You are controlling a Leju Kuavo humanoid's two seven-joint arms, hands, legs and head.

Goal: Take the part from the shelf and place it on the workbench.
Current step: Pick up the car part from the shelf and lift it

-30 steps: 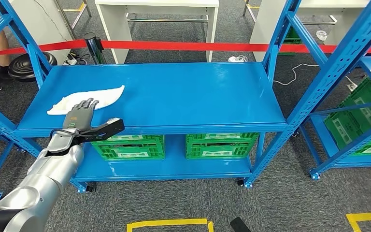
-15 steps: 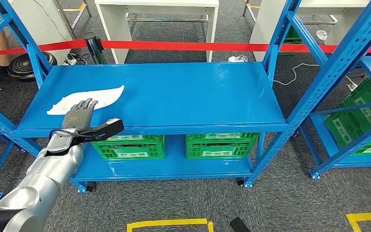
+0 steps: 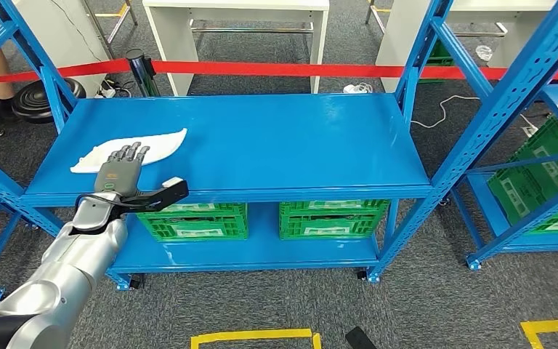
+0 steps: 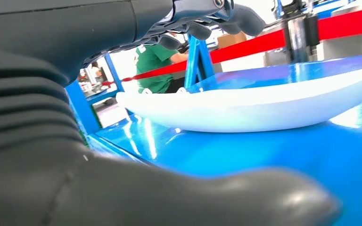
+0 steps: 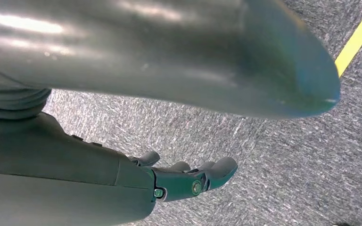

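Note:
The part (image 3: 131, 148) is a long white curved piece lying on the left of the blue shelf's top board (image 3: 276, 145). My left hand (image 3: 120, 171) hovers over its near edge, palm down, fingers spread and reaching onto it, thumb below the palm. In the left wrist view the white part (image 4: 264, 106) lies just beyond my fingers (image 4: 207, 23), with nothing held. My right hand (image 5: 188, 181) hangs over grey carpet, fingers loosely extended and holding nothing.
Green crates (image 3: 192, 220) sit on the lower shelf board. Blue uprights (image 3: 414, 65) frame the shelf, and a second rack (image 3: 545, 167) stands to the right. A red barrier tape (image 3: 276, 70) runs behind. A person (image 4: 158, 63) in green stands beyond the shelf.
My left hand has moved slightly forward, so its fingers reach further over the white part. The part has not moved.

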